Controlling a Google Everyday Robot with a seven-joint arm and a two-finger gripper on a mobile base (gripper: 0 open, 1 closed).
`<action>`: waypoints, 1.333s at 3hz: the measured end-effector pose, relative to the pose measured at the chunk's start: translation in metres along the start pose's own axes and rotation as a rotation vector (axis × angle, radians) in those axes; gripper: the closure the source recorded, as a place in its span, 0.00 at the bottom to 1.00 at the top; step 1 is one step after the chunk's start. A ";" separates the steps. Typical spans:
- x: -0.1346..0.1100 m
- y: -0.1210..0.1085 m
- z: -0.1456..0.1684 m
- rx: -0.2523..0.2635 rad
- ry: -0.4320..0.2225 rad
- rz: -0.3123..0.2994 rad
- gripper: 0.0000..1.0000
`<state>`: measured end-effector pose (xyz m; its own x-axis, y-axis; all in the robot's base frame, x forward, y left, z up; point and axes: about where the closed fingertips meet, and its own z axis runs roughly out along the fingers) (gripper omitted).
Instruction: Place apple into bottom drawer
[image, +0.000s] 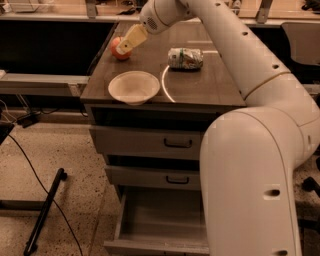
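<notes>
The red-orange apple (119, 50) sits on the far left part of the dark cabinet top (200, 85). My gripper (128, 42) reaches in from the upper right on the white arm. Its pale fingertips overlap the apple's right side; whether they touch it I cannot tell. The bottom drawer (160, 222) is pulled open below, and its inside looks bare. The two drawers above it are shut.
A white bowl (134, 86) stands at the front left edge of the top. A crushed silver-green can (185, 58) lies in the middle. My white arm and body (250, 175) fill the right side. A black pole (45, 212) and cable lie on the floor at left.
</notes>
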<state>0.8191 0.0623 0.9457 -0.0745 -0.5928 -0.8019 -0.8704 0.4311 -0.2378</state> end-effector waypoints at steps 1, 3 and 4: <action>0.004 -0.022 0.054 0.102 -0.006 0.065 0.00; 0.032 -0.035 0.105 0.135 0.009 0.273 0.00; 0.038 -0.034 0.128 0.107 -0.016 0.349 0.27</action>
<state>0.9080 0.1128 0.8533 -0.3496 -0.3869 -0.8533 -0.7378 0.6750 -0.0037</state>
